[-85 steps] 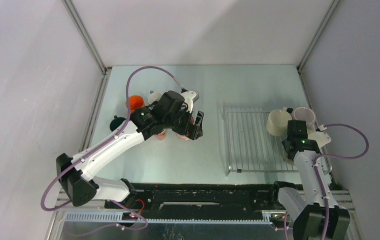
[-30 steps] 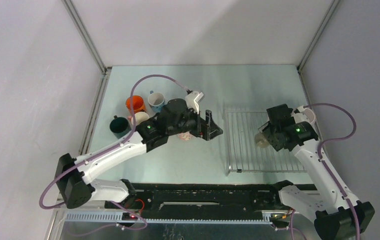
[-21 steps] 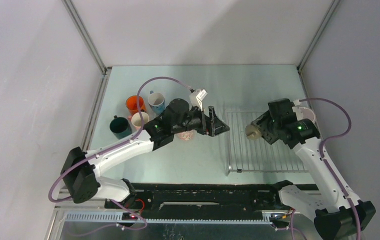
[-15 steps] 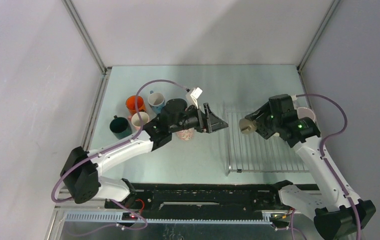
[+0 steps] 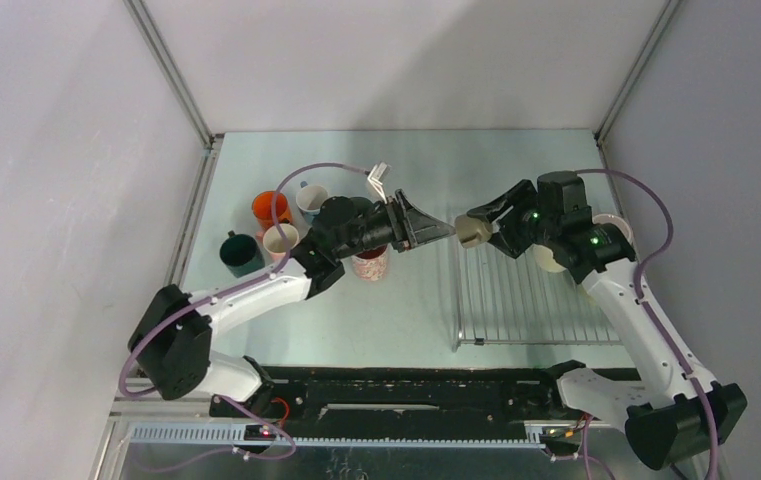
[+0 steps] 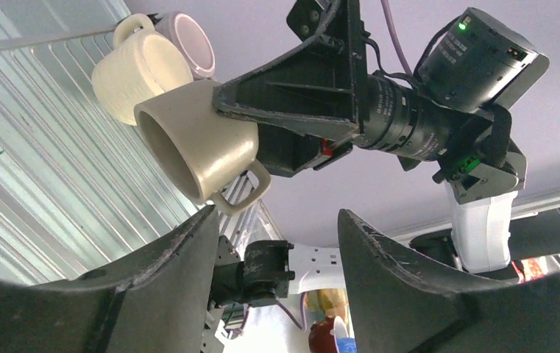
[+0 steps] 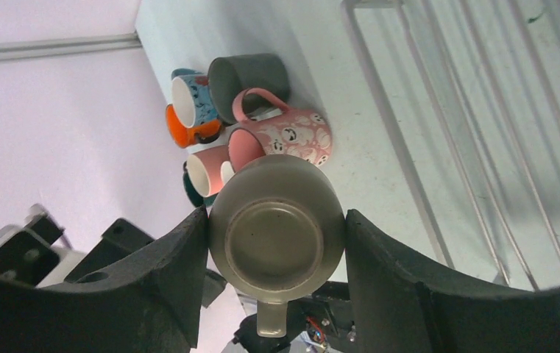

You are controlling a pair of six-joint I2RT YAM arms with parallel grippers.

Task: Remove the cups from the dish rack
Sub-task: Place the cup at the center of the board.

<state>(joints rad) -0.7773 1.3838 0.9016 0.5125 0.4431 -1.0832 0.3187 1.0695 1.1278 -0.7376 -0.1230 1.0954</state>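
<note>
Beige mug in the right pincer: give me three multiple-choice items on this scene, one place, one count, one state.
1. Where is the beige ceramic mug?
A. standing on the silvery wire dish rack
B. held in the air by the right pincer
C. stacked on another mug

2. How many mugs stand on the rack?
A. none
B. five
C. three

3. What state is the left pincer in?
A. open
B. shut on the beige mug
C. shut, empty

Answers:
1 B: the right wrist view shows its fingers clamping the mug's sides, clear of the rack.
2 C: a pale yellow mug and a lilac-rimmed mug stand there, side by side, and a third, yellowish mug is partly hidden under the right arm.
3 A: the left wrist view shows its fingers spread wide, with the mug ahead of them.
</note>
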